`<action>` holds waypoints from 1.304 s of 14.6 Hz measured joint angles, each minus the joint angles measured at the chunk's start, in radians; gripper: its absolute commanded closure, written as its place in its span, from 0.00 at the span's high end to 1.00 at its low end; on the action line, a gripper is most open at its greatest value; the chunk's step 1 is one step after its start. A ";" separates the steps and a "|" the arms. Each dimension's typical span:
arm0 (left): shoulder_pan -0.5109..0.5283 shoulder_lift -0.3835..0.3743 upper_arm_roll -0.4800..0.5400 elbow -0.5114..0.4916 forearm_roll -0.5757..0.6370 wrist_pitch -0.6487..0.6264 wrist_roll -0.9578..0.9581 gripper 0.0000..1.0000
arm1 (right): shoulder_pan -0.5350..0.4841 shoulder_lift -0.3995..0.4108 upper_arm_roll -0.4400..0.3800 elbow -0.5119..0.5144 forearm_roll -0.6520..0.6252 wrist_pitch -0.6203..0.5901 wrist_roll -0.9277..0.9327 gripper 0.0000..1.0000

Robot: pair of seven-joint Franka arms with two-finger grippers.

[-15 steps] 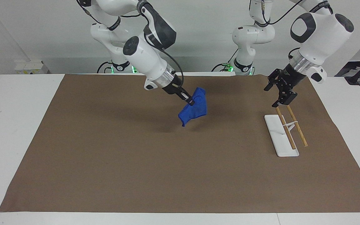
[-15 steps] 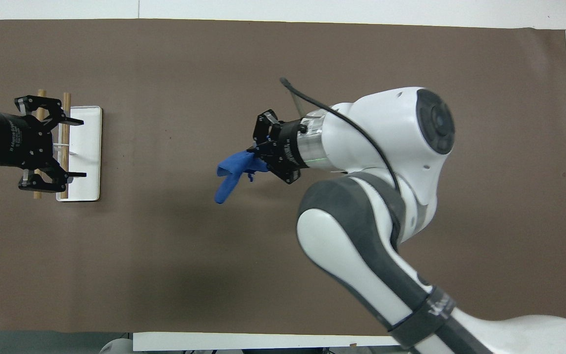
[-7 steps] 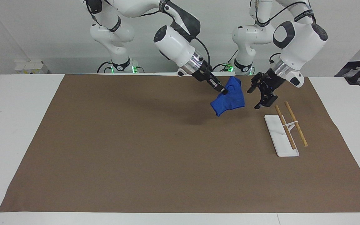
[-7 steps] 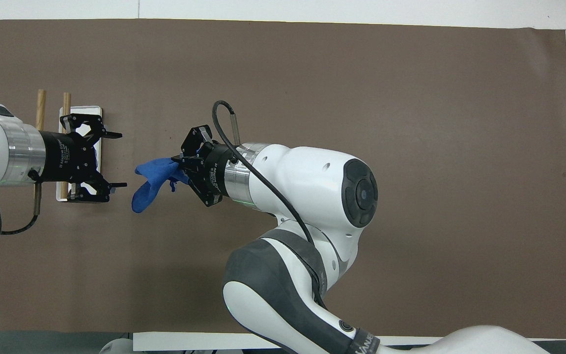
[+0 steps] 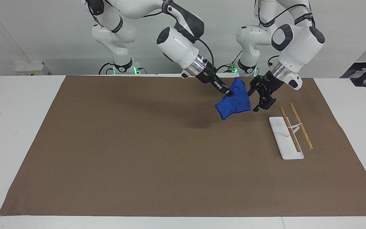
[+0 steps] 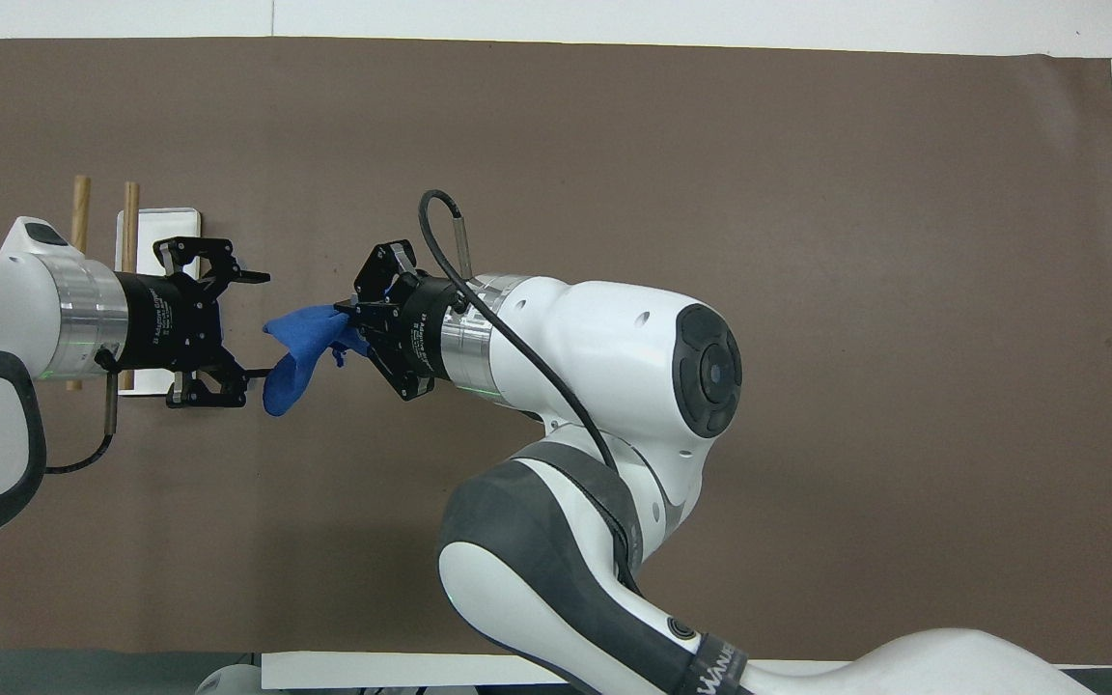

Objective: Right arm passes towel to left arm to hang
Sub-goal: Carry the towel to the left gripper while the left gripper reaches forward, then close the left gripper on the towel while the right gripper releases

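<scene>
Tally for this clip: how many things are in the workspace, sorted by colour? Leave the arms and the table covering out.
Blue: 1, the towel, held up off the mat.
White: 1, the rack base.
Wood: 2, the rack's two rods.
Total: 4
</scene>
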 measured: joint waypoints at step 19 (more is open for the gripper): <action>-0.008 -0.002 0.002 -0.029 -0.022 0.108 0.000 0.00 | 0.001 0.002 0.011 0.006 0.000 0.000 0.006 0.38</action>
